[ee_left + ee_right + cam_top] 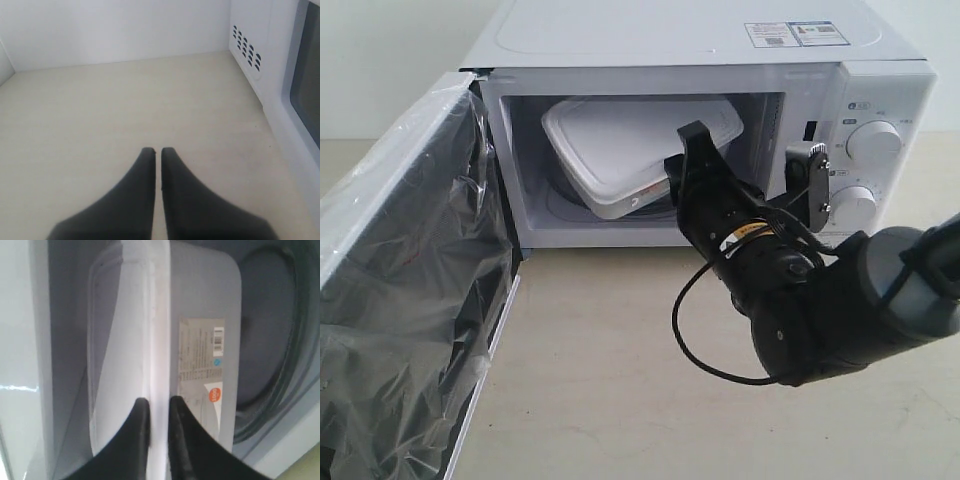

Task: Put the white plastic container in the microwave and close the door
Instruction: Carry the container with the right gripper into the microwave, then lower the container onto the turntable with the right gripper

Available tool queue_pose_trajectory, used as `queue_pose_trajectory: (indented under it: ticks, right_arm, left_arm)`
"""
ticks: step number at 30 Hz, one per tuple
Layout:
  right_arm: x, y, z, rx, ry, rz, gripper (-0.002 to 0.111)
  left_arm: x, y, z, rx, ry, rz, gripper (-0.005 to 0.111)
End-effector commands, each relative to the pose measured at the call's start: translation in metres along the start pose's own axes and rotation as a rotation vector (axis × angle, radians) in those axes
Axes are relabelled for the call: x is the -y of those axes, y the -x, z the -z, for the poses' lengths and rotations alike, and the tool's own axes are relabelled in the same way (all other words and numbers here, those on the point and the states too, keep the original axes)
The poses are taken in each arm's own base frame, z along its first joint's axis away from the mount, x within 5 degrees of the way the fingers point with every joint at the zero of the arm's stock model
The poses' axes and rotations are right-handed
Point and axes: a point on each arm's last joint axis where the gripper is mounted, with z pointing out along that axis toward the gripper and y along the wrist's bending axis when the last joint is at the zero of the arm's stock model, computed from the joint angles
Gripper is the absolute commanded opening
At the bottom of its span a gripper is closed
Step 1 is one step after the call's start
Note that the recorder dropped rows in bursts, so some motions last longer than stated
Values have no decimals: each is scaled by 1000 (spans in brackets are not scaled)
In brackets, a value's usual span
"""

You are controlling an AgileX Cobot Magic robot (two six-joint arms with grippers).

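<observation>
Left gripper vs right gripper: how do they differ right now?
Left gripper is shut on nothing; right gripper is clamped on the rim of the white plastic container. Left gripper hangs over the table beside the outer wall of the microwave; right gripper reaches into the microwave's cavity. Shared: both are dark and shut.

Glossy black arm (805, 330), looping black cable (676, 328), yellow-orange band (750, 236), screwed grey bracket (812, 180), tapered black fingers (137, 440).
</observation>
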Motion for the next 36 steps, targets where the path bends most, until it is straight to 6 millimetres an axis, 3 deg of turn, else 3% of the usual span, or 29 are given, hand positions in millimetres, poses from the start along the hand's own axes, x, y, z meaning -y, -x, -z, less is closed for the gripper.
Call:
queue_pose_trajectory:
  ticks: [1, 22, 36]
  right_arm:
    - [-6, 0, -5, 22, 10, 49, 0]
    - [0, -9, -34, 51, -24, 36, 0]
    - [4, -7, -36, 81, -35, 28, 0]
  left_arm:
    - [1, -1, 0, 5, -8, 11, 4]
    - [1, -1, 0, 5, -8, 11, 4]
    - [1, -1, 0, 5, -8, 11, 4]
